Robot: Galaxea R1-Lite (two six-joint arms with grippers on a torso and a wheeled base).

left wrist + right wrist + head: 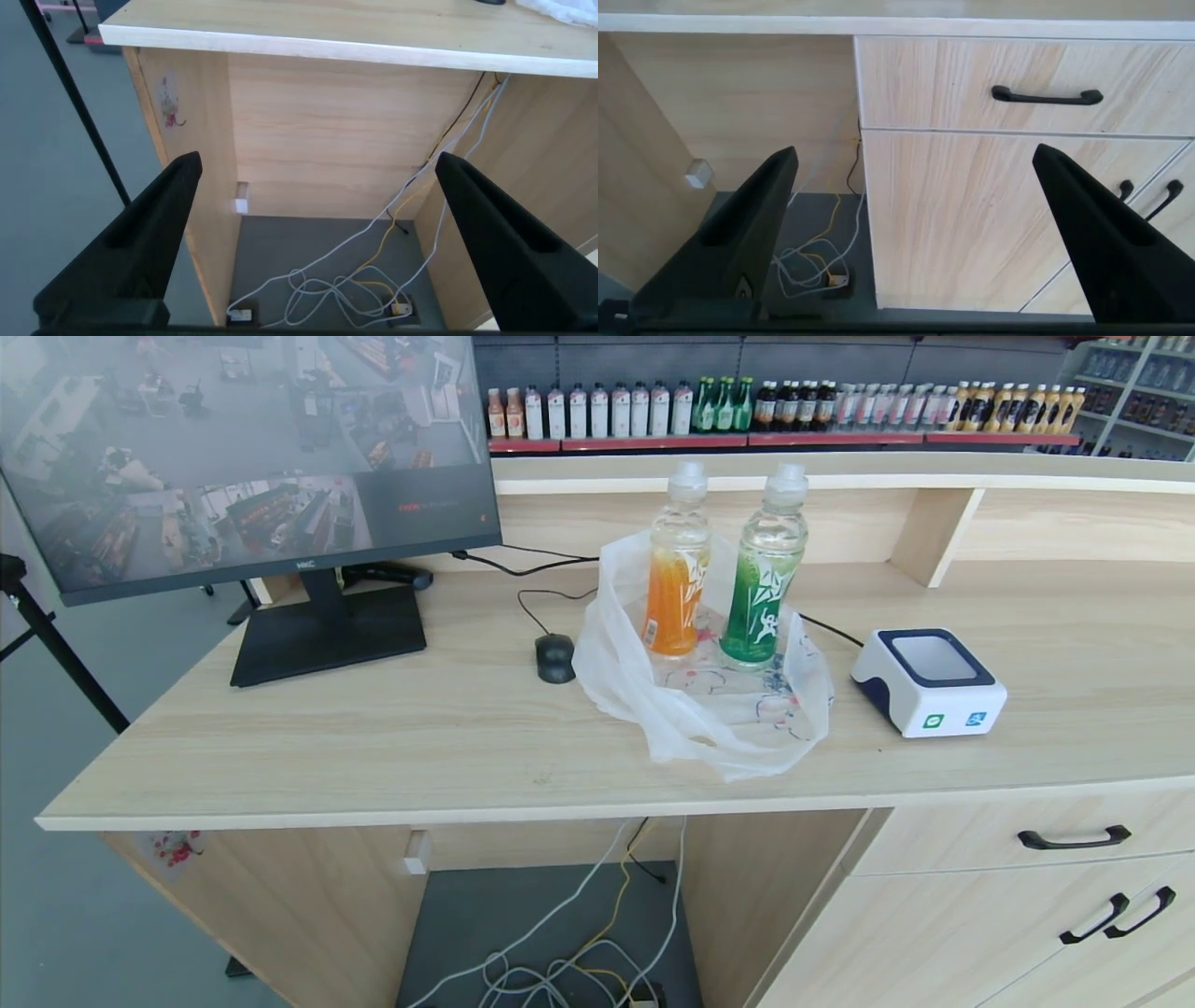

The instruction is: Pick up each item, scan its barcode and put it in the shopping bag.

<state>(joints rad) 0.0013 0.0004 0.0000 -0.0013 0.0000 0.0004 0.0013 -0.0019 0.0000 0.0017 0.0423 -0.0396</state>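
Two upright items, orange-drink plastic bottle and green-drink plastic bottle, stand on the crumpled white plastic shopping bag on the light wooden counter. Left gripper and right gripper: both spread, empty, facing the counter's front, well below the bottles.

The left bottle and right bottle stand on the bag, between mouse and scanner.

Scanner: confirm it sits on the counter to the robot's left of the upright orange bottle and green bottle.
Wrong side. The scanner sits on the counter to the robot's right of the upright orange bottle and green bottle, as the head view shows.
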